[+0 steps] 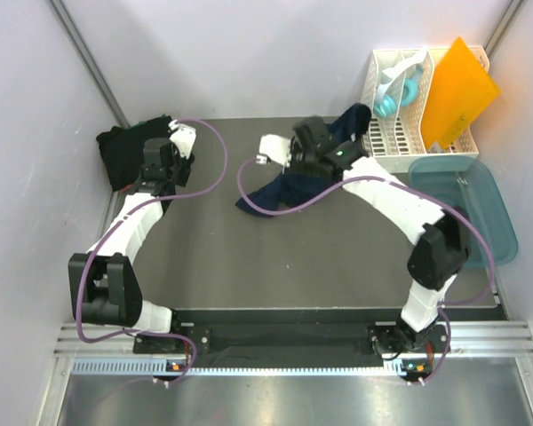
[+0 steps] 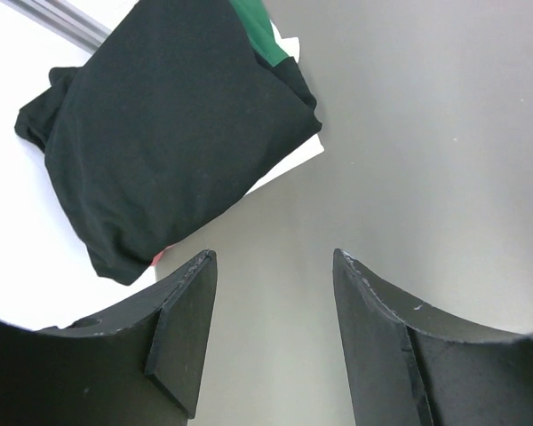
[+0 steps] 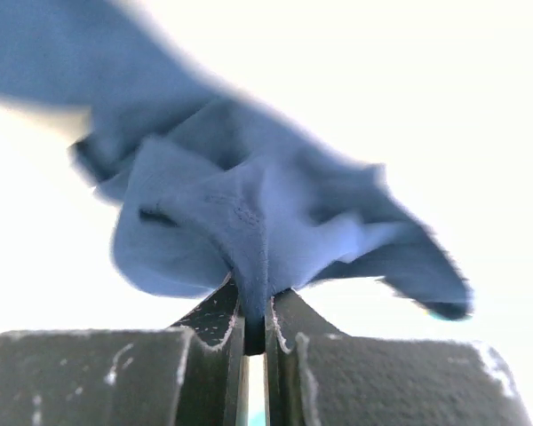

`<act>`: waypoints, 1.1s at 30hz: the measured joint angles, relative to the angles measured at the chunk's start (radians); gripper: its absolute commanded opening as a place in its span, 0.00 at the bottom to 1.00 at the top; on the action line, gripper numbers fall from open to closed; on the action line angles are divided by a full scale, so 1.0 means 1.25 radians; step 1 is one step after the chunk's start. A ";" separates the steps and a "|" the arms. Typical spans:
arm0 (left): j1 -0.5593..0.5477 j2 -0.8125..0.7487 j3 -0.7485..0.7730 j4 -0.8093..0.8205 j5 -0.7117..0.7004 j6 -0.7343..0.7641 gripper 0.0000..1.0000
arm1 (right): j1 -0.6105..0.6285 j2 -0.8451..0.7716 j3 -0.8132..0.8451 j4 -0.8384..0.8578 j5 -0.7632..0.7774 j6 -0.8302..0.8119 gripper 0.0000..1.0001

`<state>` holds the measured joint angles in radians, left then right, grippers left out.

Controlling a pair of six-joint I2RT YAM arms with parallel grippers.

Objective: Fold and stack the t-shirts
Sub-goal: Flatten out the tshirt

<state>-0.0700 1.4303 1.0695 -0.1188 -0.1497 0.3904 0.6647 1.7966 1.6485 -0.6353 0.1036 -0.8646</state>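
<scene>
Pinched in shut right pincer (image 3: 256,306): crumpled navy blue cloth t-shirt (image 3: 249,204), bunched just beyond its tips. Left pincer (image 2: 271,259) parted, gripping nothing; folded black cloth t-shirt (image 2: 169,133) ahead, leftward.

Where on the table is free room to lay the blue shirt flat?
The widest bare patch is the near middle of the mat, between left arm and right arm, nearer than the navy t-shirt pinched in the right gripper. Crowded: the far left corner with the folded black shirts, the far right by the rack and tub.
</scene>
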 measured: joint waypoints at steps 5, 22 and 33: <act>-0.002 0.007 0.000 0.006 0.007 -0.005 0.56 | 0.039 -0.099 0.132 0.011 0.027 -0.068 0.00; -0.010 -0.009 0.002 0.016 0.024 -0.010 0.47 | 0.228 -0.277 0.074 0.493 0.252 -0.567 0.00; -0.014 -0.055 0.002 0.024 0.030 -0.020 0.46 | 0.270 -0.301 0.099 0.819 0.278 -0.739 0.00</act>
<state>-0.0879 1.3613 1.0714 -0.0891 -0.1120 0.3649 1.0023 1.4208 1.7718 0.3889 0.4511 -1.7878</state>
